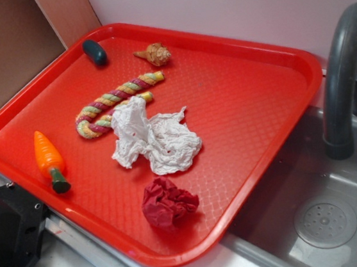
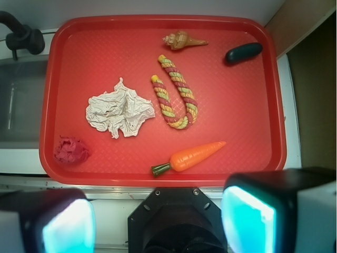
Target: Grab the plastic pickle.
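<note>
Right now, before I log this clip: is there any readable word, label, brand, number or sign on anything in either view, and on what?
None: no readable text in either view.
The red tray shows only a moulded texture.
The plastic pickle, carrot, rope toy, shell, white paper wad and red wad are unmarked.
The sink, faucet and gripper bear no lettering.
</note>
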